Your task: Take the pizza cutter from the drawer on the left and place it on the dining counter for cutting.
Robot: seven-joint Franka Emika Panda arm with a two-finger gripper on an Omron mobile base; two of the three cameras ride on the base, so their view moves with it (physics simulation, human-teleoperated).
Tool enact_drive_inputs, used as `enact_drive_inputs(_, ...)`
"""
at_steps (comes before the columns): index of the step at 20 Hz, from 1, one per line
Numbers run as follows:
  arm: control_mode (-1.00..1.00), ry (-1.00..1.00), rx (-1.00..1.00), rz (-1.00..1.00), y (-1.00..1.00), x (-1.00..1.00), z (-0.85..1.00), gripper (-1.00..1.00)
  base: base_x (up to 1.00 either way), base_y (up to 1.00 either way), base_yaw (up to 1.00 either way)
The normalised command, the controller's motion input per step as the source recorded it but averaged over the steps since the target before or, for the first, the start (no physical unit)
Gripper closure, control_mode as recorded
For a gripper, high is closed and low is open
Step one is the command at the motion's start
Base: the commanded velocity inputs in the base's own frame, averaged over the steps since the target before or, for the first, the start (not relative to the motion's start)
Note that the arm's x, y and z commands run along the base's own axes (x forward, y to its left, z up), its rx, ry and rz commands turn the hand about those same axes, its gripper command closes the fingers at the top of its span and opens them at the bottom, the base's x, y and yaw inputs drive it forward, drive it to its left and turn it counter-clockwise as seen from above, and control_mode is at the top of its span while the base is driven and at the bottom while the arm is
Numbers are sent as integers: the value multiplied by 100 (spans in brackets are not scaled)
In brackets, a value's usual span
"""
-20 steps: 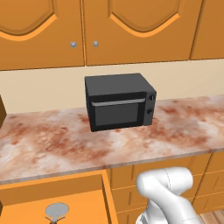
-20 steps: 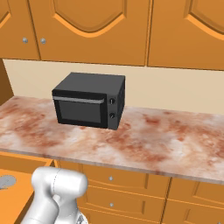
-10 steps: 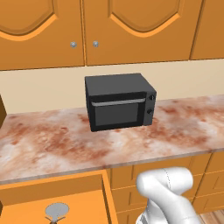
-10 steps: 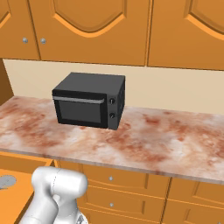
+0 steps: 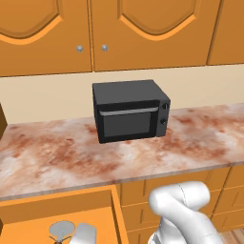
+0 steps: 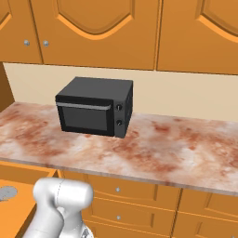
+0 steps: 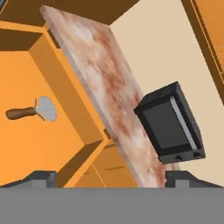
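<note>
**Cutter waiting in the open drawer**

The drawer (image 7: 43, 131) stands pulled out below the worktop (image 5: 57, 157), left of the microwave (image 5: 129, 110). The cutter (image 7: 33, 110) lies flat on the drawer floor, wooden handle pointing away from the round blade, so it looks free to lift. The gripper (image 7: 109, 177) hangs above with jaws spread wide, holding nothing, apparently positioned for a reach down into the drawer.

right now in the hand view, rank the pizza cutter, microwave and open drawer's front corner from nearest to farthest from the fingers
1. Drawer front corner, just above the left finger.
2. Microwave, up on the worktop, above the right finger.
3. Pizza cutter, lying on the drawer floor, far left.
The first two are close to call.
</note>
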Motion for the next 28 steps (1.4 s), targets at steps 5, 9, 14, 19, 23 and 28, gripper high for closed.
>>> enact_drive_inputs(5, -100, 0, 34, 0, -75, 70, 99, -100, 0, 0, 0)
enact_drive_inputs(9, -100, 5, 22, -1, -18, 22, 30, -100, 0, 0, 0)
enact_drive_inputs(14, -100, 7, 33, -17, 13, 0, 1, -100, 0, 0, 0)
enact_drive_inputs(19, -100, 28, 26, -23, -2, 28, -3, -100, 0, 0, 0)
enact_drive_inputs(23, -100, 43, 16, -16, 0, 37, -3, -100, 0, 0, 0)
enact_drive_inputs(28, -100, 25, 5, -18, 12, 34, -66, -100, 0, 0, 0)
